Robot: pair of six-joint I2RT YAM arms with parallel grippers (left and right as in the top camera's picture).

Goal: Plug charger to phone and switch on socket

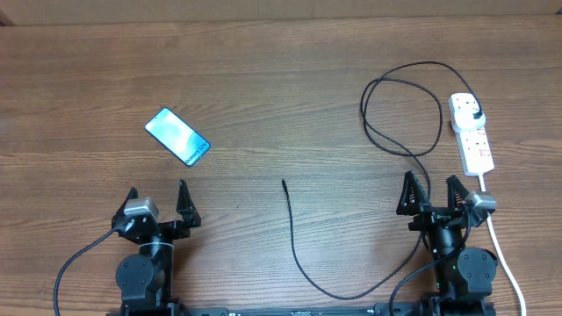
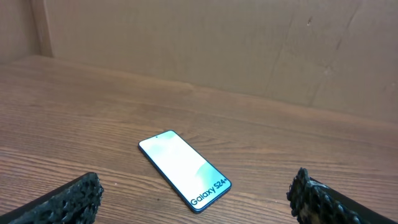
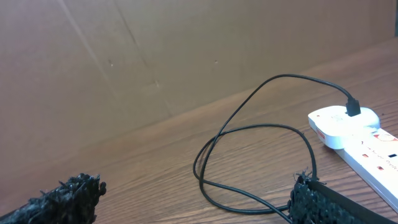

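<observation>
The phone (image 1: pixel 178 136) (image 2: pixel 185 170) lies flat and slanted on the wooden table at the left, light blue screen up with "Galaxy S24" at its near end. My left gripper (image 1: pixel 158 199) (image 2: pixel 196 196) stands open just in front of it, empty. The charger, a thin black cable (image 1: pixel 404 110) (image 3: pixel 249 134), loops at the right, its black plug (image 1: pixel 475 112) (image 3: pixel 352 107) seated in the white socket strip (image 1: pixel 471 133) (image 3: pixel 360 140). Its free connector tip (image 1: pixel 284 183) lies mid-table. My right gripper (image 1: pixel 432 193) (image 3: pixel 199 193) is open and empty, the cable passing under it.
The strip's thick white cord (image 1: pixel 502 250) runs down the right side past the right arm's base. A brown cardboard wall (image 2: pixel 217 43) backs the table in both wrist views.
</observation>
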